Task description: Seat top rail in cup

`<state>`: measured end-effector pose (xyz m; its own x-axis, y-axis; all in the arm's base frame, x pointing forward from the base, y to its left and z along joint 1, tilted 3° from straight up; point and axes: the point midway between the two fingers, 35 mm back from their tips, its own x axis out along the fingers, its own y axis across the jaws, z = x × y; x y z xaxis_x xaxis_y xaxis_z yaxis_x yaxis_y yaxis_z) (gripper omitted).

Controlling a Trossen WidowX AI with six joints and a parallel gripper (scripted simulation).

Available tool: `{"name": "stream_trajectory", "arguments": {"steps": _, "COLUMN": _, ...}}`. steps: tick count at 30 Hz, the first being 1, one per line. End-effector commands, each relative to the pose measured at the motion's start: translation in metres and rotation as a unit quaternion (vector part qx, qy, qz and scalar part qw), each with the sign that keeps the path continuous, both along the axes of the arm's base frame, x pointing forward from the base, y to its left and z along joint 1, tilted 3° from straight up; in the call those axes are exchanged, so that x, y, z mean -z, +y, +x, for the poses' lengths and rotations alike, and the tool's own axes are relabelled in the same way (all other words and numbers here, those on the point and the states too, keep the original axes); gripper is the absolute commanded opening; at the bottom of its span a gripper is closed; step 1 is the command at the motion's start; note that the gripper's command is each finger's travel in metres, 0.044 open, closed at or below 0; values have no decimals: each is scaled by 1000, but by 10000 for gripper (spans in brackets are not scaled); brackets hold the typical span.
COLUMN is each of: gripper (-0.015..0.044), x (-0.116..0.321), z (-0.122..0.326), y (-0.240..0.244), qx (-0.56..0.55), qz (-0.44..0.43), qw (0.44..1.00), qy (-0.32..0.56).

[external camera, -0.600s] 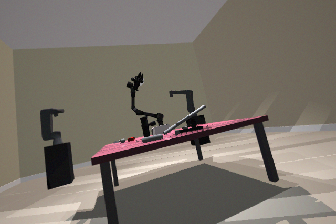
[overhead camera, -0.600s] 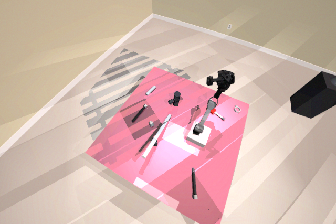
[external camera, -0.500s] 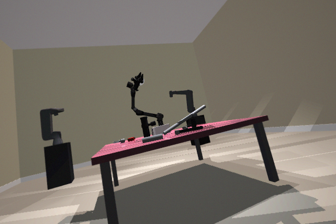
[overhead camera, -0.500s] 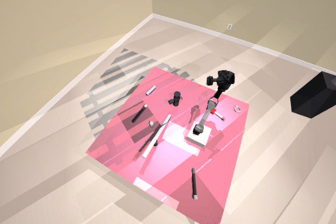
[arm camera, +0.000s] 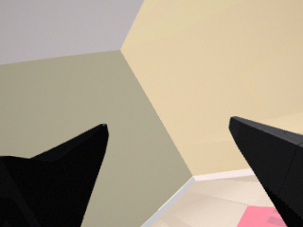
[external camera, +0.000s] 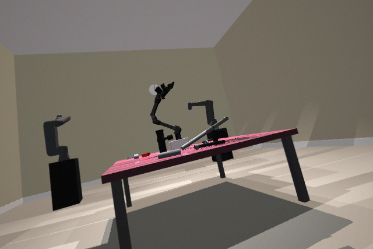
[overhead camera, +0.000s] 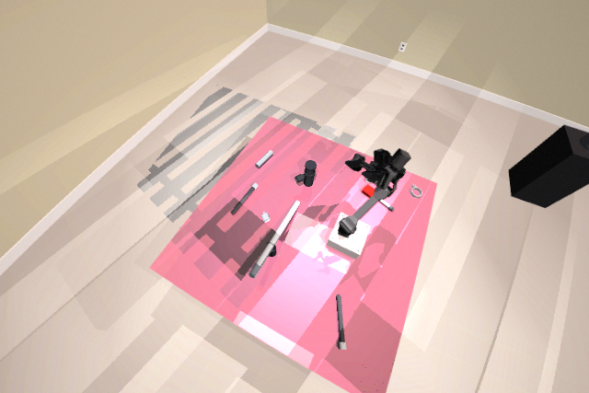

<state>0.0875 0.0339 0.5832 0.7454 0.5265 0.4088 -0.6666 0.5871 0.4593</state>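
The big post [overhead camera: 309, 173] [external camera: 161, 140] is black and upright. The dark rail-end cup [overhead camera: 299, 179] [external camera: 169, 136] sticks out from its side, high on the post; the band is hard to make out. The long pale grey rail [overhead camera: 282, 225] [external camera: 199, 138] is tilted, its end nearer the big post low by the table and outside the cup, its other end raised. The dark short post [overhead camera: 272, 251] [external camera: 215, 135] stands beneath the rail; the loop cap is too small to tell. My gripper [external camera: 168, 84] [arm camera: 169, 126] is open and empty, high above the table and well away from the rail.
The arm stands on a white box [overhead camera: 346, 243] [external camera: 178, 144]. A grey tube [overhead camera: 264, 158] [external camera: 169, 153], a dark rod [overhead camera: 244, 200], a small white fitting [overhead camera: 265, 216], a red block [overhead camera: 368, 190] [external camera: 145, 154], a ring [overhead camera: 411, 194] and a black rod [overhead camera: 340, 317] lie on the pink table.
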Motion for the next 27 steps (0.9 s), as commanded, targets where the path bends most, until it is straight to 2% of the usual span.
{"name": "stream_trajectory", "arguments": {"steps": 1, "gripper": 440, "x": 38, "z": 42, "y": 48, "qx": 58, "qz": -112, "qw": 991, "qy": 39}}
{"name": "stream_trajectory", "arguments": {"steps": 7, "gripper": 440, "x": 97, "z": 101, "y": 78, "qx": 116, "qz": -228, "qw": 961, "qy": 107}}
{"name": "stream_trajectory", "arguments": {"steps": 13, "gripper": 440, "x": 164, "z": 157, "y": 79, "qx": 156, "qz": -320, "qw": 914, "qy": 193}}
{"name": "stream_trajectory", "arguments": {"steps": 20, "gripper": 440, "x": 250, "z": 207, "y": 50, "qx": 181, "qz": -395, "qw": 845, "qy": 312}}
{"name": "stream_trajectory", "arguments": {"steps": 27, "gripper": 440, "x": 339, "z": 229, "y": 1, "qx": 182, "qz": -431, "qw": 765, "qy": 443}}
